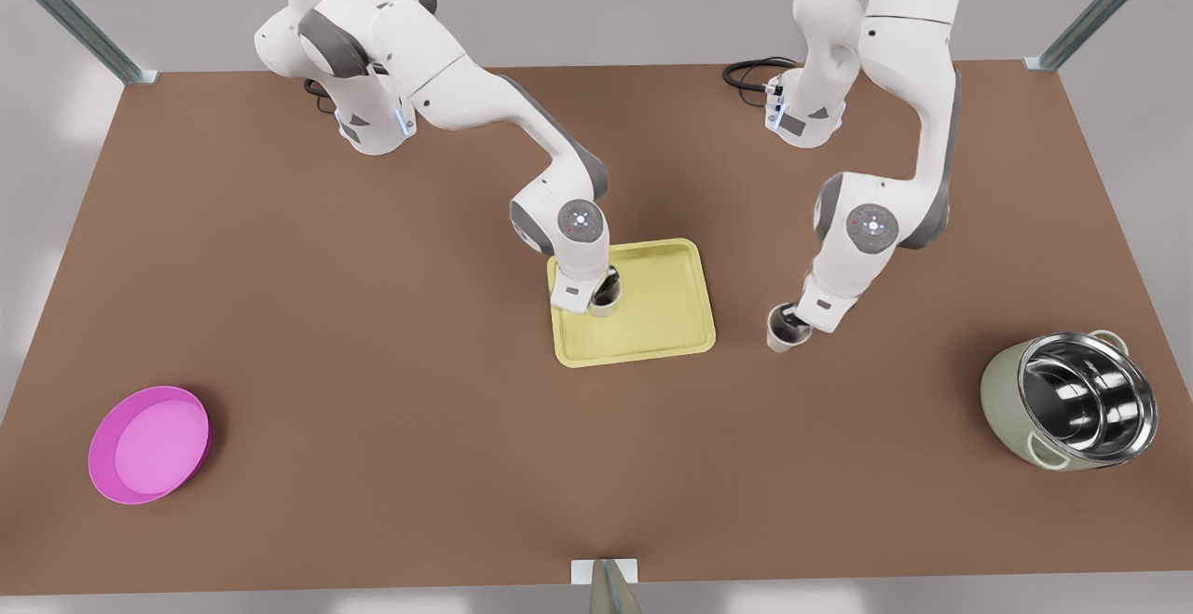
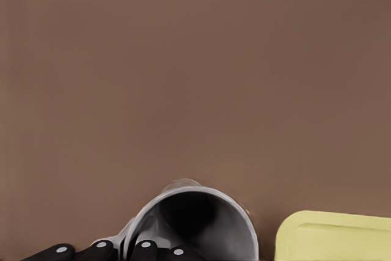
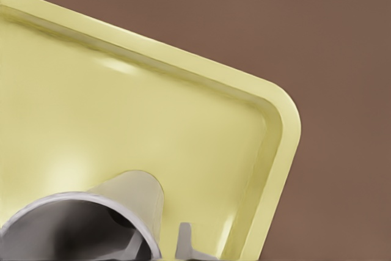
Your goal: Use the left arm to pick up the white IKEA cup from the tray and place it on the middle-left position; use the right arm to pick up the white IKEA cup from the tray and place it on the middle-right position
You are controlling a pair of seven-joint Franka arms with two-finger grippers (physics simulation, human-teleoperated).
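One white cup (image 1: 604, 303) is over the pale-yellow tray (image 1: 666, 316), near the tray's edge on the front view's left. My right gripper (image 1: 608, 290) is open around its rim, one finger inside the cup (image 3: 91, 224) and one outside, with the tray (image 3: 153, 126) beneath. A second white cup (image 1: 779, 329) is off the tray on the front view's right, at or just above the brown table. My left gripper (image 1: 794, 320) is shut on its rim. In the left wrist view that cup (image 2: 201, 224) hangs between black fingers (image 2: 101, 247), the tray corner (image 2: 333, 236) beside it.
A round magenta dish (image 1: 149, 444) lies near the front view's lower left. A steel pot (image 1: 1072, 400) stands upright at the far right. A small grey fixture (image 1: 606, 581) sits at the table's front edge. Bare brown tabletop spreads around the tray.
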